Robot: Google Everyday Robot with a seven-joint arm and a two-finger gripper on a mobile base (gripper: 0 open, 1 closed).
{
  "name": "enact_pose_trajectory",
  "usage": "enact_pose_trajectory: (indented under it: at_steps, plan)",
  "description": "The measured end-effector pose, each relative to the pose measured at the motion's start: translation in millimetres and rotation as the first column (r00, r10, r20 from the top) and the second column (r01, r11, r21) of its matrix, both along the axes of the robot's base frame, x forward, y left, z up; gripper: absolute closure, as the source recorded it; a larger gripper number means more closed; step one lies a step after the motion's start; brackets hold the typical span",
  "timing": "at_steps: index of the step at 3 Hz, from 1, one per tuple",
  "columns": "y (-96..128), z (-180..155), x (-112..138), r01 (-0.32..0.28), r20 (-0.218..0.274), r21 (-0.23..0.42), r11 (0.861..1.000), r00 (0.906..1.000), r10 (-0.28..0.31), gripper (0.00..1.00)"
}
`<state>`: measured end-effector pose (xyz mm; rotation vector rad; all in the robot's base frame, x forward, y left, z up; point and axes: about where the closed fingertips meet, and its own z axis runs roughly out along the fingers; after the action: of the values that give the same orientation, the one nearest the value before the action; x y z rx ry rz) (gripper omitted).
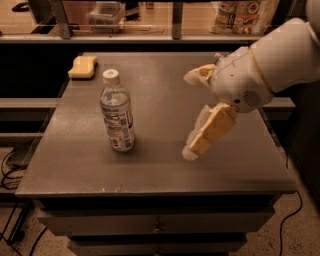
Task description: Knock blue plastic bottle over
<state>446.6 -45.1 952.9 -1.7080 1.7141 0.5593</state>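
The blue plastic bottle [117,112] stands upright on the left half of the grey table [75,165]. It is clear, with a white cap and a white-and-blue label. My gripper [188,116] hangs over the middle of the table, to the right of the bottle and apart from it. It is open and empty, with its tan fingers [210,131] spread wide and the tips pointing left toward the bottle. The white arm comes in from the upper right.
A yellow sponge [82,66] lies at the table's back left corner. A shelf with a plastic container [105,12] and printed packages [245,15] runs behind the table. Drawers sit below the table's front edge. Cables lie on the floor at left.
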Motion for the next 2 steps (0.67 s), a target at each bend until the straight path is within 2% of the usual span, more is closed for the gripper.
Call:
enact_pose_trajectory:
  at_steps: [2]
  plan:
    - [80, -20, 9, -0.101, -0.004, 0.085, 0.991, 0.9948, 0.102, 0.00]
